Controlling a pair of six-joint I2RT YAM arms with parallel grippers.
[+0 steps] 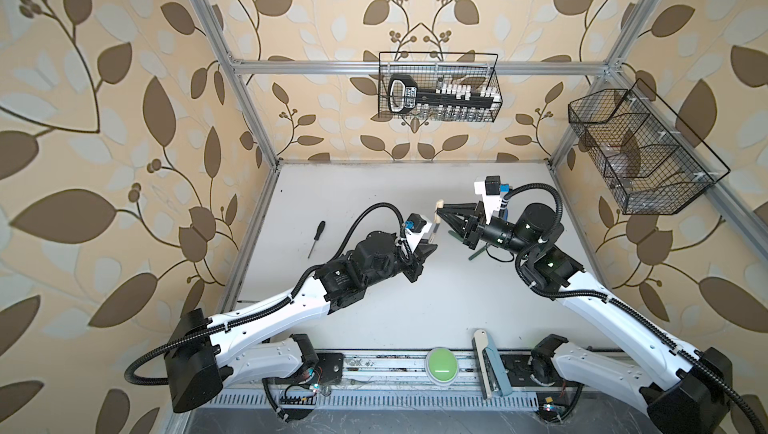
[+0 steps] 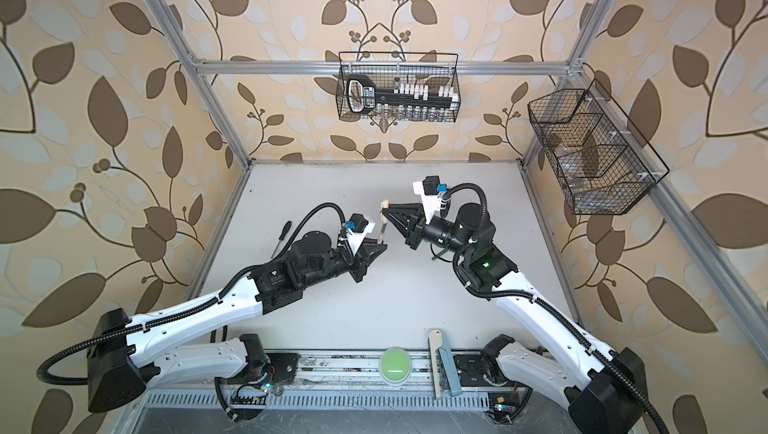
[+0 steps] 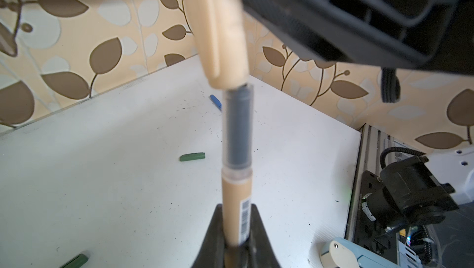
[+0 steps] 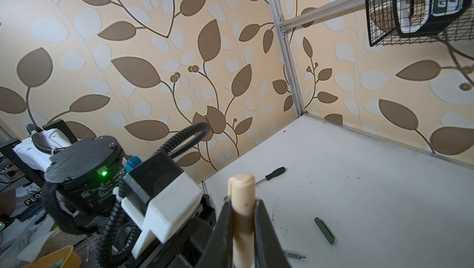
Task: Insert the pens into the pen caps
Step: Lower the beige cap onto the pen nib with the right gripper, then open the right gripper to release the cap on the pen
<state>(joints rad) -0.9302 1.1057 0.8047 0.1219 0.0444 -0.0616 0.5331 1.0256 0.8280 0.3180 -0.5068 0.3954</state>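
While my left hand (image 3: 234, 218) clamps the beige pen (image 3: 237, 151), my right hand (image 4: 243, 207) grips the beige cap (image 4: 242, 189). Pen's dark end meets cap mouth.

Beige pen (image 3: 234, 197), dark tip seemingly just entering the beige cap (image 3: 225, 30); a green cap (image 3: 192, 157) lies flat, apart.

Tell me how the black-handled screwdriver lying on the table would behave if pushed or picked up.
The screwdriver looks rigid: a thin metal shaft in a black handle. Lying flat on the smooth table, its rounded handle would probably roll when nudged sideways. Gripped by the shaft, it may slip or tilt handle-down.
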